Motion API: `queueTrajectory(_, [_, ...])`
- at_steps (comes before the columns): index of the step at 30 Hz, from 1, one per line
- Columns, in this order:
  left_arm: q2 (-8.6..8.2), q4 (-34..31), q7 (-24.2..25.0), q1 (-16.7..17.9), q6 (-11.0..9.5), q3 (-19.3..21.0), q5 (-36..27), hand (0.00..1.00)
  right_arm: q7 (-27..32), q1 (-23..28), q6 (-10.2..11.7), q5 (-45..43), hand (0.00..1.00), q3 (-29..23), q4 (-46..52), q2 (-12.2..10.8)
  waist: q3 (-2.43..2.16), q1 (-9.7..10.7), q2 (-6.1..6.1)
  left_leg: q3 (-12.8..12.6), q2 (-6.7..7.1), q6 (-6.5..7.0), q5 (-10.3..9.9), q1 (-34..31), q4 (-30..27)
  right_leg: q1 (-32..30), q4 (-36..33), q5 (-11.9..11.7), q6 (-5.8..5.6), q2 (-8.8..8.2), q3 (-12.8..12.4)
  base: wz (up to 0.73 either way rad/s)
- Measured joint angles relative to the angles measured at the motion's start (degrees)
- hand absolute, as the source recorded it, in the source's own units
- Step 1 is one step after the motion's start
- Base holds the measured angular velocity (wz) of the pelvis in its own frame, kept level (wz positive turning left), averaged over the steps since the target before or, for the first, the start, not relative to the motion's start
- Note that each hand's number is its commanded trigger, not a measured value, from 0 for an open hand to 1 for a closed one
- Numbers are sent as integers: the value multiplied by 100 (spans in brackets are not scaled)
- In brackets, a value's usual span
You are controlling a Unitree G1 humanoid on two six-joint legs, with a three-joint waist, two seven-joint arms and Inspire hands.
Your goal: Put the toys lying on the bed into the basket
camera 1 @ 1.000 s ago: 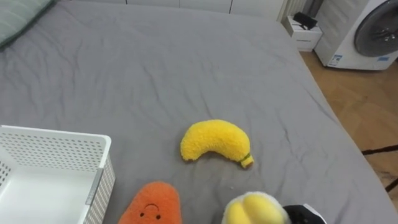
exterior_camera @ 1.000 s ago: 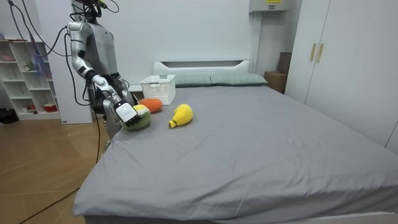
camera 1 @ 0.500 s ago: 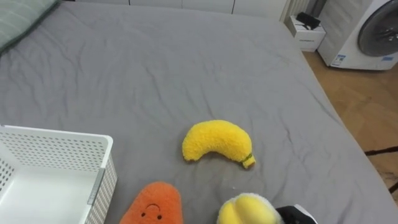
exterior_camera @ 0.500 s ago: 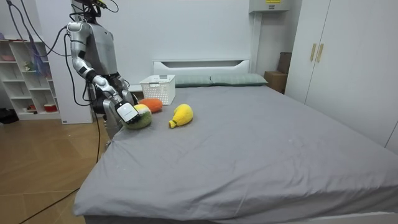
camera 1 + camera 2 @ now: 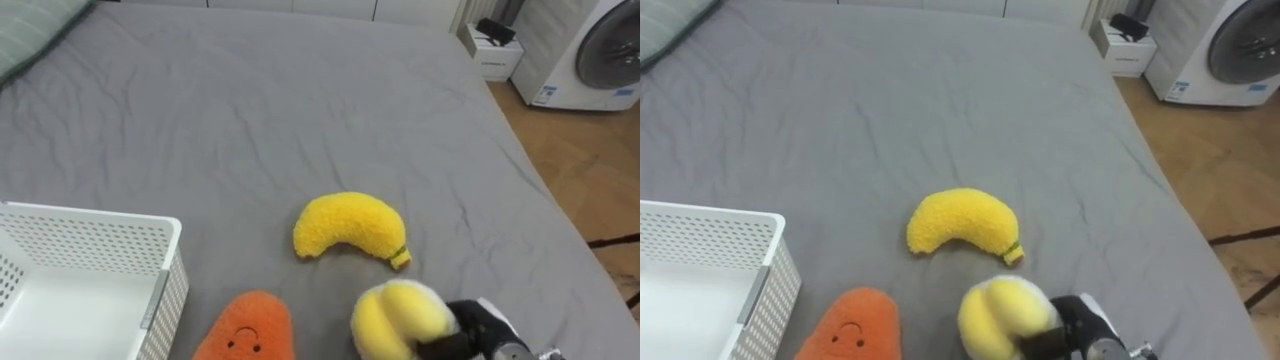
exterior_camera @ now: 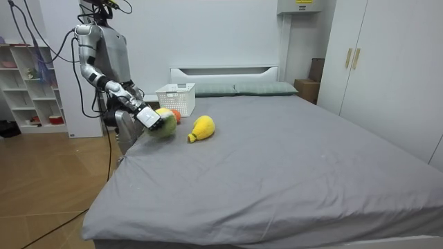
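Observation:
My right hand [image 5: 472, 334] is shut on a round yellow and green plush toy [image 5: 393, 318], holding it just above the grey bed [image 5: 300, 110] near its front edge. In the room view that hand [image 6: 145, 117] carries the toy [image 6: 165, 124] at the bed's side where the robot stands. A yellow plush banana [image 5: 348, 225] lies on the cover just beyond it. An orange plush toy with a face [image 5: 245, 328] lies to the left, beside a white perforated basket [image 5: 92, 214].
A green pillow [image 5: 30, 25] lies at the far left corner of the bed. Past the bed's right edge are wooden floor, a small white cabinet [image 5: 495, 55] and a washing machine [image 5: 608, 48]. A white shelf unit [image 6: 28, 83] stands behind the robot.
My right hand has risen with the round plush toy, lifting it off the bed and moving it a little toward the orange toy and the basket. The other toys have stayed put.

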State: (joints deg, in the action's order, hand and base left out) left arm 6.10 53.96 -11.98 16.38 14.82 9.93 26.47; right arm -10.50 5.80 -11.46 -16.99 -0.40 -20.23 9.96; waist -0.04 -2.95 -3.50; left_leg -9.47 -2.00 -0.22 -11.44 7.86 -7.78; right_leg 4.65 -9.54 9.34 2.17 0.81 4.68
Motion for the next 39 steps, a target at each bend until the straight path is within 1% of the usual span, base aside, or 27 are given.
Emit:
queueTrajectory(4, [-12,13,-9,-10,-37,-13,-5,0,-15,-198,4,158,100,-88,643,-1,8,-7,10,20,10,1,1,20,0,49,47,-1,-2,-6,18,2])
queueTrajectory(7, [-22,23,-16,-26,-42,-38,-5,0,-15,-347,3,230,100,-86,923,-5,18,-22,21,23,10,1,1,37,-3,73,61,-1,-2,-9,24,1])
queueTrajectory(14, [-23,65,-16,-61,-113,-63,4,0,-42,-898,2,42,100,-83,990,-7,13,-54,17,45,22,7,5,-35,-12,26,43,0,-4,-23,44,1])
queueTrajectory(17, [-22,75,-24,-84,-116,-139,-1,0,-93,-1159,2,37,100,41,991,-2,28,-118,34,41,22,10,8,-35,-13,12,-15,2,-7,-23,36,0])
queueTrajectory(20, [-28,75,-28,-149,-123,-147,-1,0,-157,-1286,2,35,100,156,993,-11,25,-228,24,35,23,12,10,-17,-13,22,-15,2,-7,-23,37,0])
queueTrajectory(22, [-32,79,-32,-153,-185,-153,-1,0,-179,-1371,1,83,100,162,993,-13,26,-349,21,48,32,20,18,-20,-15,33,-15,3,-9,-35,74,4])
queueTrajectory(23, [-32,85,-32,-147,-236,-164,1,0,-179,-1460,2,114,100,160,993,-11,28,-370,17,84,43,27,25,-28,-19,43,-11,8,-16,-52,113,14])
queueTrajectory(25, [-44,85,-28,-135,-253,-175,0,0,-176,-1598,1,112,100,154,993,-12,32,-391,13,173,66,33,28,-31,-40,51,-11,21,-35,-77,169,16])
queueTrajectory(28, [-45,78,-28,-127,-266,-225,-3,0,-148,-1899,1,55,100,186,993,-14,31,-525,-16,217,74,37,26,-81,-50,13,-19,30,-45,-90,209,6])
queueTrajectory(30, [-47,12,-20,-113,-265,-237,-2,0,-147,-2046,0,55,100,261,1012,-14,9,-559,-51,250,76,37,26,-158,-67,3,-12,30,-45,-95,270,12])
queueTrajectory(31, [-47,-9,-14,-113,-266,-236,3,0,-148,-2093,0,55,100,295,1015,-14,9,-575,-61,267,76,37,26,-171,-73,2,-11,30,-45,-97,290,16])
queueTrajectory(33, [-49,-8,22,-120,-266,-241,1,0,-155,-2233,-5,69,100,388,1014,-10,14,-702,-66,337,79,37,26,-181,-86,18,-6,30,-46,-102,339,13])
queueTrajectory(36, [-49,3,10,-134,-276,-273,2,0,-156,-2368,-13,66,100,587,1013,-8,23,-807,-54,413,84,36,27,-178,-88,57,-2,30,-47,-111,450,12])
queueTrajectory(37, [-49,27,0,-144,-275,-346,1,0,-169,-2407,-13,77,100,622,1013,-14,46,-841,-39,446,86,37,28,-170,-97,87,3,30,-48,-121,500,13])
queueTrajectory(39, [-59,55,-2,-156,-277,-405,1,0,-170,-2453,-13,77,100,660,992,-14,66,-857,-36,505,86,43,31,-172,-119,130,13,34,-54,-143,576,17])
